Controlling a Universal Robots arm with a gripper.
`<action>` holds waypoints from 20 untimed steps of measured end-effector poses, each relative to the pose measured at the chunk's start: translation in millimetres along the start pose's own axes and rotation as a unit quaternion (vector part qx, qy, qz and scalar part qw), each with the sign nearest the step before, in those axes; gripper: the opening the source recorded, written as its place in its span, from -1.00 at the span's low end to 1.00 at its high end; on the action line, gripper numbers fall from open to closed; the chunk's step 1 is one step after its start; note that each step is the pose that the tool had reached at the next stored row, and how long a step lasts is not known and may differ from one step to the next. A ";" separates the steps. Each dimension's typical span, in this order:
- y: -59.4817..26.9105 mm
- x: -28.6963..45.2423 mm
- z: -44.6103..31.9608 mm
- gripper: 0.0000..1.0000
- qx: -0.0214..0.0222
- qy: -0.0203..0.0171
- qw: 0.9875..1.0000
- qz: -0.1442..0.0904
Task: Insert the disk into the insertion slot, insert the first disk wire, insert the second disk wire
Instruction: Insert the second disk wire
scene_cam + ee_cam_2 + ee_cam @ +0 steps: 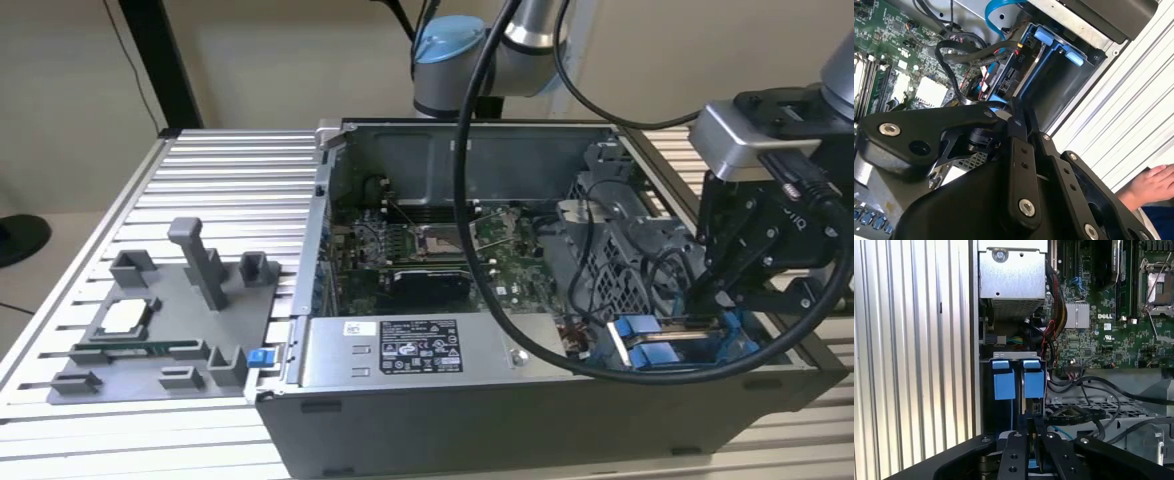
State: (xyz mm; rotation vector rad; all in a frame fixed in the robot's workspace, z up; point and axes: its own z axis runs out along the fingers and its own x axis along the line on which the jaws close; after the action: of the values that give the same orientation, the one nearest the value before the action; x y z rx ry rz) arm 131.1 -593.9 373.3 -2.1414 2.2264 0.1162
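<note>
Your gripper (pixel 727 300) hangs over the open computer case (pixel 441 150), at the corner nearest the exterior view's right, just above the drive bay (pixel 654 345) with its blue rails. In both wrist views its fingers (pixel 1026 440) are pressed together, and you cannot tell what, if anything, they pinch. The first wrist view shows two blue tabs (pixel 1018 380) side by side; the second wrist view shows a black connector (pixel 1013 67) inside the bay and a person's hand (pixel 1149 187) by the ribbed tabletop (pixel 1134 100). The disk cannot be made out for certain.

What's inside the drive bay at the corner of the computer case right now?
The insertion slot holds blue plastic rails, and a dark drive edge with a cable connector shows in the second wrist view. The end effector covers the bay's lower part.
</note>
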 end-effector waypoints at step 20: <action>-0.1 -1.7 13.4 -1.00 0.014 0.000 1.000 0.000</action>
State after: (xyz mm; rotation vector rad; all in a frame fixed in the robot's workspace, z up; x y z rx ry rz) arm 131.1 -591.0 360.1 -2.1278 2.2136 0.0857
